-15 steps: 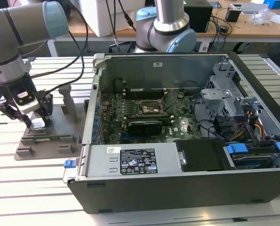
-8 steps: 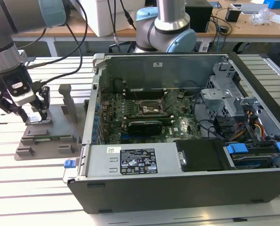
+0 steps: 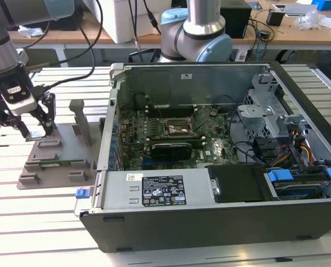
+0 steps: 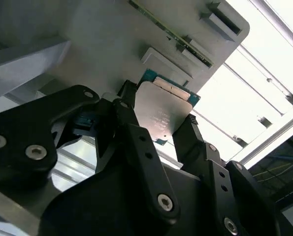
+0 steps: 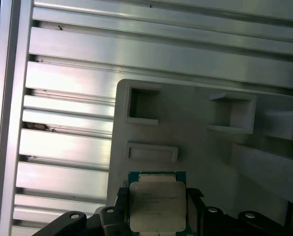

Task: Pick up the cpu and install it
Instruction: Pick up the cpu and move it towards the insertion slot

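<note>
The cpu (image 5: 157, 211), a flat square chip with a silvery top and a green rim, sits between the black fingers of my gripper (image 5: 157, 195) over the grey plastic tray (image 5: 195, 142). In the second wrist view, one finger (image 4: 122, 114) presses on one edge of the cpu (image 4: 161, 110) and the other finger presses on the opposite edge. The chip is held clear of the tray. In the exterior view, my gripper (image 3: 36, 132) hangs over the tray (image 3: 54, 164) at the far left. The motherboard socket (image 3: 179, 129) lies inside the open computer case (image 3: 210, 211).
The tray has upright posts (image 3: 82, 119) beside my gripper. The case wall (image 3: 107, 133) stands between tray and motherboard. Cables and drive bays (image 3: 282, 144) fill the case's right end. A second arm's base (image 3: 198, 33) stands behind the case. Everything rests on a slatted aluminium table (image 3: 37, 217).
</note>
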Motion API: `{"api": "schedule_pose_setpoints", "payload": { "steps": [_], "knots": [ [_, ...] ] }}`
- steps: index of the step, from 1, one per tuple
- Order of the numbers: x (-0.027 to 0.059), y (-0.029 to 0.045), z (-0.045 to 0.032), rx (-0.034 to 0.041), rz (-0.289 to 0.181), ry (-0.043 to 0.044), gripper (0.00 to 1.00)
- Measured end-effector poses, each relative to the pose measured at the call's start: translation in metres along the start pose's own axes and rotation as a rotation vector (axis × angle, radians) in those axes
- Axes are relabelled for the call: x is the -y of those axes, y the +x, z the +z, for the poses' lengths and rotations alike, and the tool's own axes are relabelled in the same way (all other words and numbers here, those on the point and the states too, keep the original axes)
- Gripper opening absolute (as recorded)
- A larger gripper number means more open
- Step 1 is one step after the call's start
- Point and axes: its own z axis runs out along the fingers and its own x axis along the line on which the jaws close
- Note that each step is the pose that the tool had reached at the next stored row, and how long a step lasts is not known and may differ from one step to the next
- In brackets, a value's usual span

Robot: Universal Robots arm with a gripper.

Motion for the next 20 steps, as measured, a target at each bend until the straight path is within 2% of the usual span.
{"api": "schedule_pose_setpoints", "payload": {
  "steps": [4,12,16,18,20],
  "knots": [
    [0.0006,-0.0003,-0.015,0.0001,0.0,0.0,0.55],
    [0.0016,-0.0007,-0.0399,0.0,0.0,0.0,0.55],
    [0.0025,-0.001,-0.0603,0.0,0.0,0.0,0.55],
    [0.003,-0.0013,-0.0751,0.0,0.0,0.0,0.55],
    [0.0033,-0.0014,-0.0825,0.0001,0.0,0.0,0.55]
  ]
}}
